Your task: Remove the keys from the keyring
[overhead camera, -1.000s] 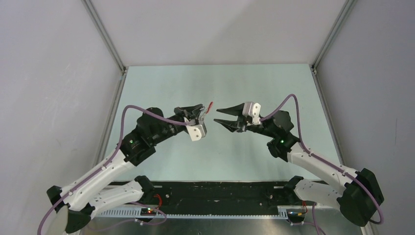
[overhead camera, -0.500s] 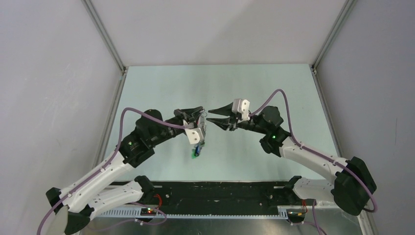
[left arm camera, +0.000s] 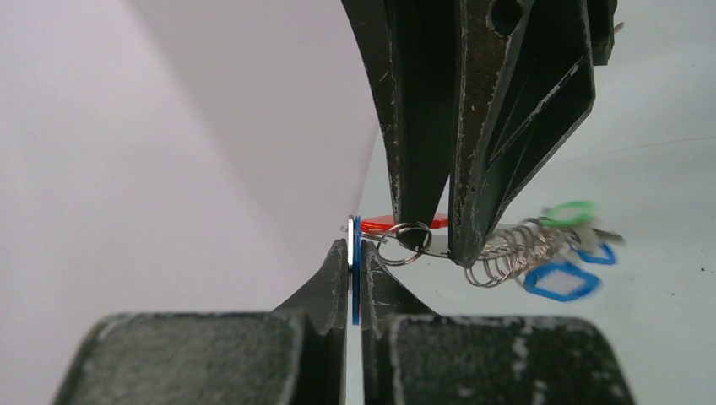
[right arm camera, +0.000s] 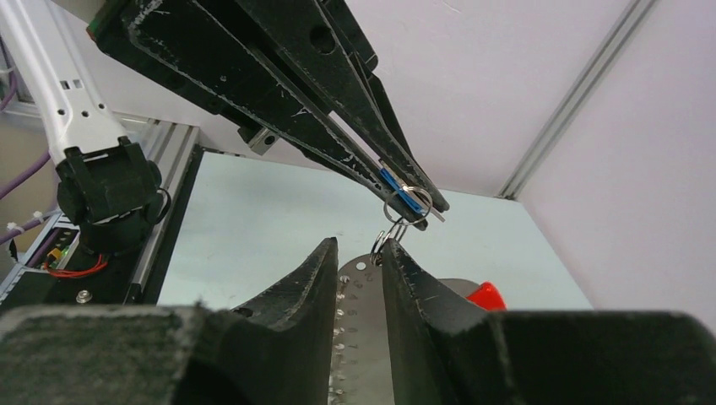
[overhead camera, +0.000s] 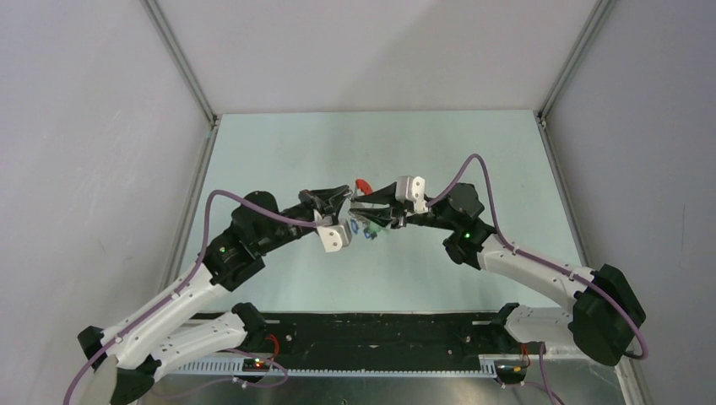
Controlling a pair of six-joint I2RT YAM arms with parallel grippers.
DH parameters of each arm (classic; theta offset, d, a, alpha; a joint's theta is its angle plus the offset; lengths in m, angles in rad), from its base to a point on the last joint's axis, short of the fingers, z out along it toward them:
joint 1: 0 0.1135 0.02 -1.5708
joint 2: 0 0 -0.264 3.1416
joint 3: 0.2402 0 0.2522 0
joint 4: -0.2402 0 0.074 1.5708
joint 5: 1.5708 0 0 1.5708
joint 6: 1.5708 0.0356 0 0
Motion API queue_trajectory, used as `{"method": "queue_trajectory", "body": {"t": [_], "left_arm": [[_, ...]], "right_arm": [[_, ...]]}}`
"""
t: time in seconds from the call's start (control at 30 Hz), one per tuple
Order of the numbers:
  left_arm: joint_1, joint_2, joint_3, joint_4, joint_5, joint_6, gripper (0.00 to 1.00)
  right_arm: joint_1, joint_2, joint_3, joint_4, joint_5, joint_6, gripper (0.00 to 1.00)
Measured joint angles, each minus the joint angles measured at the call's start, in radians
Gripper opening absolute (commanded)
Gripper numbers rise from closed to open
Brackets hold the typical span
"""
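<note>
My left gripper [left arm camera: 355,245] is shut on one of the keys [left arm camera: 353,257], a flat silver blade with a blue tag, seen edge-on between its jaws. A small split ring [left arm camera: 404,243] links it to the keyring [left arm camera: 513,251], a coil of rings with a red loop [left arm camera: 407,223] behind it. More keys with blue [left arm camera: 561,280] and green [left arm camera: 570,211] tags hang off it, blurred. My right gripper [right arm camera: 359,245] meets the left gripper [overhead camera: 348,202] tip to tip. Its jaws stand apart astride the keyring's numbered metal plate [right arm camera: 361,329]. Whether they press it I cannot tell.
The pale green table [overhead camera: 279,152] lies below both raised grippers, with grey walls on three sides and a metal frame rail [right arm camera: 574,110] at the corner. The arm bases stand on a black strip [overhead camera: 380,329] at the near edge. Purple cables loop over both arms.
My right gripper has moved left up to the left gripper and narrowed its jaws. The key bunch, hanging under the left gripper half a second ago, now lies between the two grippers.
</note>
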Motion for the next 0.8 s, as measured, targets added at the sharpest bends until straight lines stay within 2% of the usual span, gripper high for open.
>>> {"method": "queue_trajectory", "body": {"t": [0.37, 0.53, 0.7, 0.77, 0.8], "left_arm": [[0.0, -0.002, -0.001, -0.001, 0.024, 0.002, 0.0], [0.0, -0.007, -0.001, -0.006, 0.033, 0.002, 0.0], [0.0, -0.008, -0.001, -0.006, 0.047, 0.002, 0.0], [0.0, -0.008, -0.001, -0.006, 0.051, 0.002, 0.0], [0.0, -0.008, -0.001, -0.006, 0.053, 0.002, 0.0]], "right_arm": [[0.017, 0.0, 0.005, -0.01, -0.049, -0.041, 0.2], [0.018, 0.0, 0.005, -0.012, -0.047, -0.056, 0.23], [0.019, 0.0, 0.005, -0.008, -0.035, -0.066, 0.22], [0.019, 0.0, 0.005, -0.007, -0.032, -0.067, 0.18], [0.02, 0.0, 0.005, -0.007, -0.031, -0.067, 0.09]]}}
